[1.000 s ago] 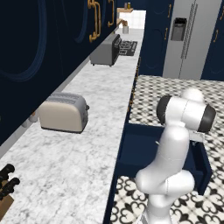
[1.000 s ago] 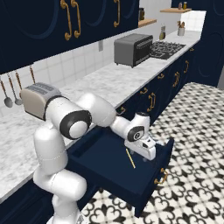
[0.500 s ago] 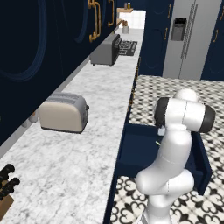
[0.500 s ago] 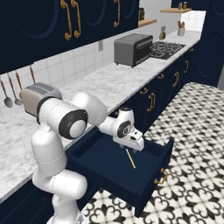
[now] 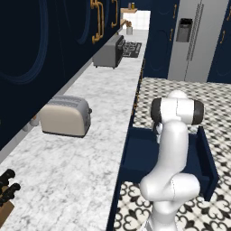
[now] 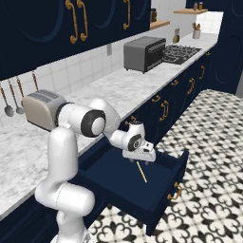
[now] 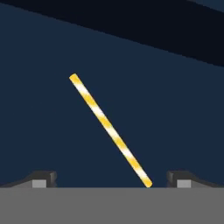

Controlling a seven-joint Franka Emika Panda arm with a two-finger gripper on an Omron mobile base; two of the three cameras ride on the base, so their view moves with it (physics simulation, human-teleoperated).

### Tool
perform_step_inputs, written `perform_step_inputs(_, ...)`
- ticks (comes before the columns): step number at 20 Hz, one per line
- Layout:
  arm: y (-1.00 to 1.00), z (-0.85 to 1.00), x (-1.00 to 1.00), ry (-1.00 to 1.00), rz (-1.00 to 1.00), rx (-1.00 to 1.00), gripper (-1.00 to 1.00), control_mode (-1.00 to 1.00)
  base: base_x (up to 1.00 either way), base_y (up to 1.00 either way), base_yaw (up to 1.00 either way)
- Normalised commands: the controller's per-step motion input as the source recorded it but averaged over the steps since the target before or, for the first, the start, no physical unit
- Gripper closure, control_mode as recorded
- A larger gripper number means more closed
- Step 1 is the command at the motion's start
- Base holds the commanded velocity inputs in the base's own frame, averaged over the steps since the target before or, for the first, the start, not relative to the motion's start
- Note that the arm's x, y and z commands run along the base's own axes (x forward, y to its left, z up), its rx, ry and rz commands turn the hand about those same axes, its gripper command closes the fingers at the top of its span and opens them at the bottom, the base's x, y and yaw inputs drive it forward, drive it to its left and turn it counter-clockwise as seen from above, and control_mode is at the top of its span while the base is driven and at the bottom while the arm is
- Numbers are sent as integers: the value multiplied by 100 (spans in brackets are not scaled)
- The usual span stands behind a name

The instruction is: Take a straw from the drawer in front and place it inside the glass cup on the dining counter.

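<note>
The white arm is seen folded forward and down from its base, with the upper links bent at a dark elbow joint and the wrist reaching out over the open drawer (image 6: 163, 187). The gripper (image 6: 140, 162) is held low inside the drawer's opening, pointed down at the dark blue floor, just above the straw (image 6: 141, 172). In the hand view the straw (image 7: 110, 130) is shown lying flat on the drawer bottom, striped yellow and white, running on a slant from upper left to lower right, its lower end close to the right fingertip (image 7: 183, 178). The two fingertips are set far apart at the bottom corners of that view, so the jaws are spread wide and nothing is gripped between them. The straw is not touched by either finger. From the left base view the drawer (image 5: 207, 164) is seen pulled out below the marbled worktop (image 5: 85, 149), on which a toaster (image 5: 64, 116) stands, and the hand is hidden behind the arm's own body.
</note>
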Motion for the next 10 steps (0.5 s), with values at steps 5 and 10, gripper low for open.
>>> perform_step_inputs(5, -9, -48, 46, 0, 21, 2, -100, -100, 0, 0, 0)
perform_step_inputs(10, -10, -44, 31, 2, 10, 3, -100, -100, 0, 0, 0)
